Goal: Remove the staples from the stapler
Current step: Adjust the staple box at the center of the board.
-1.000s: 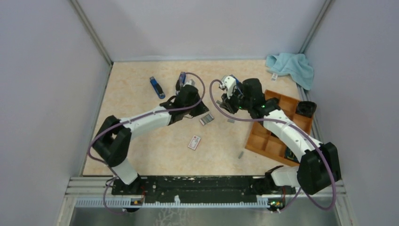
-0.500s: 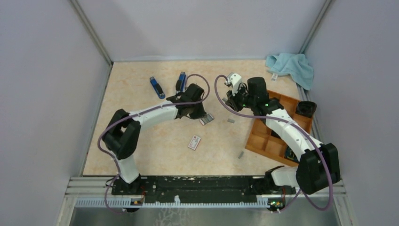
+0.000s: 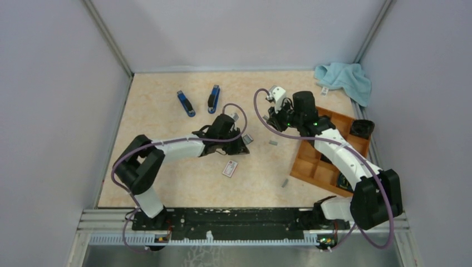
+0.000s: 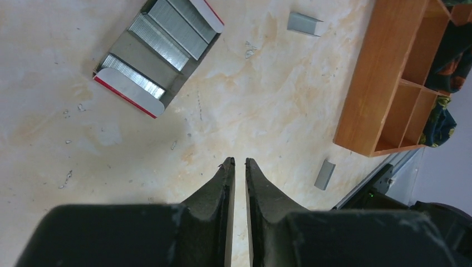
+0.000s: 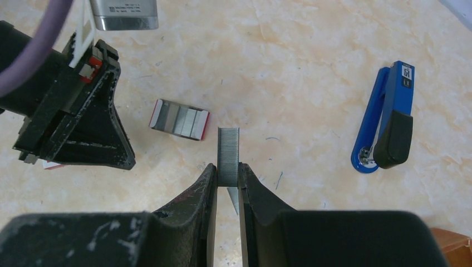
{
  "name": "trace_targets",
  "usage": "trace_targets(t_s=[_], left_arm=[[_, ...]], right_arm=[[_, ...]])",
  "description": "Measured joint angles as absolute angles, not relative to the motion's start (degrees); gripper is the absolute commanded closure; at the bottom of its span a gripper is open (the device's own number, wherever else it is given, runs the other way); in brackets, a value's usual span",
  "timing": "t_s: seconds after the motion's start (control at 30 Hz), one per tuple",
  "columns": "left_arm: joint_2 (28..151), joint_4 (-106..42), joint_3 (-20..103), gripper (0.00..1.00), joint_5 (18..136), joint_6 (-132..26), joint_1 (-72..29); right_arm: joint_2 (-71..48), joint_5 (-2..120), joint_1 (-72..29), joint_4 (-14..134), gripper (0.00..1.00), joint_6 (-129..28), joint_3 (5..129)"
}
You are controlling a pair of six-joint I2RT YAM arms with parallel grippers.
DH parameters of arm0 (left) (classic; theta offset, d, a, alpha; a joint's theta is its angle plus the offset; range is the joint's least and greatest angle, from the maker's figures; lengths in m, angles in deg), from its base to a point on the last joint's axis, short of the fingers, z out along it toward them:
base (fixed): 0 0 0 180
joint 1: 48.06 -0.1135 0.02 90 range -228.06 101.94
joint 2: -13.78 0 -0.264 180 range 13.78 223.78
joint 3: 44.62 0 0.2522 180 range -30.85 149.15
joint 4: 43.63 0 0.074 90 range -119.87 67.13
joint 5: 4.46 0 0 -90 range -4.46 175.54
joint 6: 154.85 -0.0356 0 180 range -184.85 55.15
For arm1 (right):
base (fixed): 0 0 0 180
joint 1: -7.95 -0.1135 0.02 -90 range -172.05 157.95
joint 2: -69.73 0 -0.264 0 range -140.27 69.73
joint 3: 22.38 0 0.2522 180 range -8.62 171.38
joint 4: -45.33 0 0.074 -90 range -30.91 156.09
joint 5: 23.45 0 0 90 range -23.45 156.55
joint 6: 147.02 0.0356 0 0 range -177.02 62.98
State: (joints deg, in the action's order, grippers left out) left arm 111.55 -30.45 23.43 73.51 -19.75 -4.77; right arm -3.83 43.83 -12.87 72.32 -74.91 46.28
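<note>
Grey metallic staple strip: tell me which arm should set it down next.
Right. The right gripper already pinches the grey metallic staple strip; the left gripper is nearly closed on nothing.

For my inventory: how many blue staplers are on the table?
2: one blue stapler at the far left, another stapler just right of it. More may be hidden behind the arms.

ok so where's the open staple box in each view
top external: open staple box mid-table, near the picture's centre.
left wrist: upper left.
right wrist: centre-left, beside the staples held in the jaws.
shared landmark: wooden tray, on the right in all three.
</note>
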Motion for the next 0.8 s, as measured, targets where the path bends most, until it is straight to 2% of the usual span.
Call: trace_targets(t_s=[0.37,0.8], left_arm=[[117.4,-29.7,25.7,0.84,76.3,-19.5,-4.8],[118.5,-27.7,26.8,0.84,80.6,-20.8,-7.6]], right_arm=[[-3.8,43.8,-12.9,72.2,0.89,-74.9,46.3],[-3.8,43.8,-12.9,72.2,0.89,-74.9,46.3]])
